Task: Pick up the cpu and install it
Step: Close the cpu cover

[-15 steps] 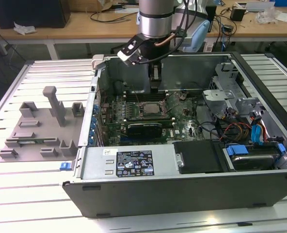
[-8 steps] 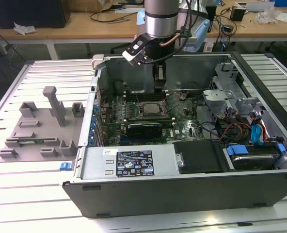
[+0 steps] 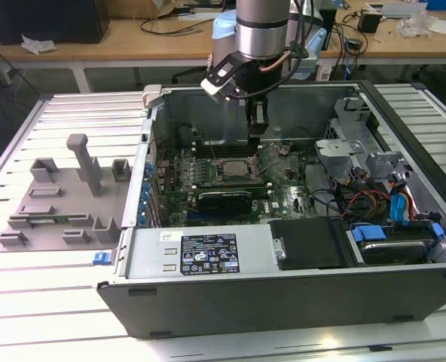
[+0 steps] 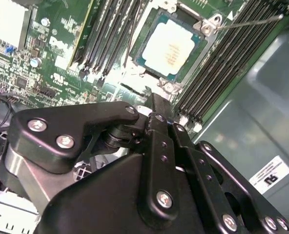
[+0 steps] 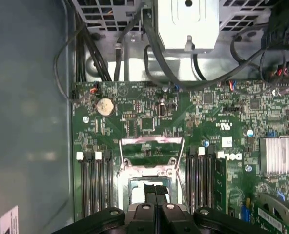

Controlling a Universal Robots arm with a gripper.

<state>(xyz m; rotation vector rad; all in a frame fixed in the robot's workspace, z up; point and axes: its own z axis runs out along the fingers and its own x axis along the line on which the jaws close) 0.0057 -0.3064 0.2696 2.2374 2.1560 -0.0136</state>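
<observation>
The arm [image 3: 262, 26] is a silver-grey cylinder with a pale blue cap [image 3: 223, 29]; black cables [image 3: 294, 45] run beside it; a white-and-black camera block [image 3: 221, 78] sits at the wrist; the gripper [image 4: 155, 105] is black, with jointed links [image 4: 76, 126] and silver screws [image 4: 66, 142].

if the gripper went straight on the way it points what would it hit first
The gripper would likely meet the cpu, or the socket frame around it; depth is unclear.

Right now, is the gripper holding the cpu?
No, in the second wrist view the cpu lies flat in the motherboard socket, apart from the gripper.
</observation>
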